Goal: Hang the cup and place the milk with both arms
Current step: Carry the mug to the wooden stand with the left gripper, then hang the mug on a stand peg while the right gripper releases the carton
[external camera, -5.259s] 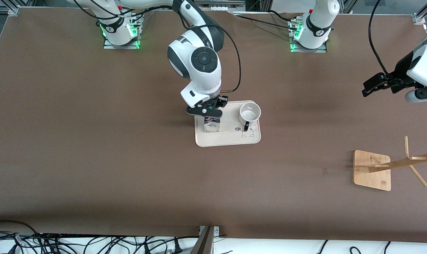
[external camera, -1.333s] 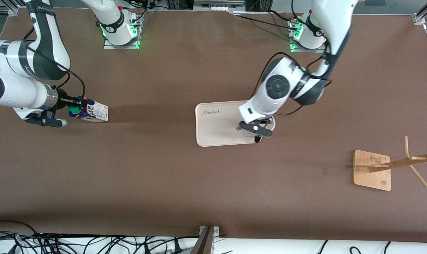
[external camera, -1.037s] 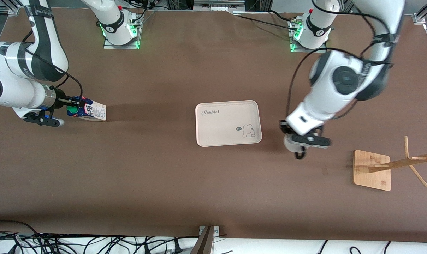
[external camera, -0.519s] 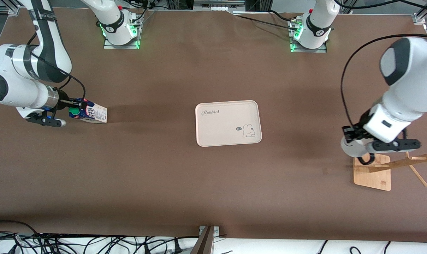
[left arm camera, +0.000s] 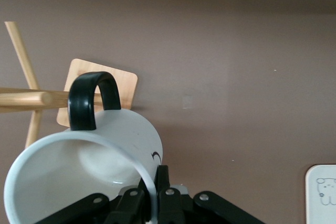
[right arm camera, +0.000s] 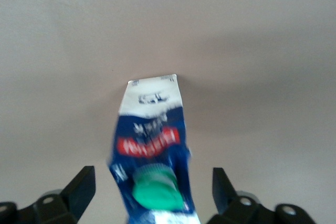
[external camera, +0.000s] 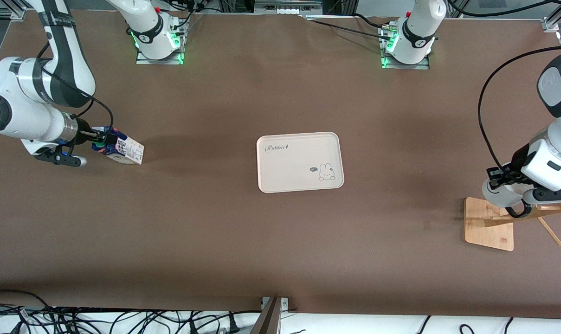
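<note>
Right tool [right arm camera: 152, 195] spread wide around milk [external camera: 120, 147], fingers [right arm camera: 79, 190] clear of carton, low over table [external camera: 215, 232] at right arm's end. Left tool [left arm camera: 152, 192] pinching rim of cup [left arm camera: 84, 177] above wooden rack [external camera: 489, 222].

The right arm [external camera: 53, 55] bends low at its own end of the bench, its gripper [right arm camera: 152, 195] with fingers wide apart. The left arm [external camera: 556, 134] reaches to its end, its gripper [left arm camera: 152, 192] pinched shut.
</note>
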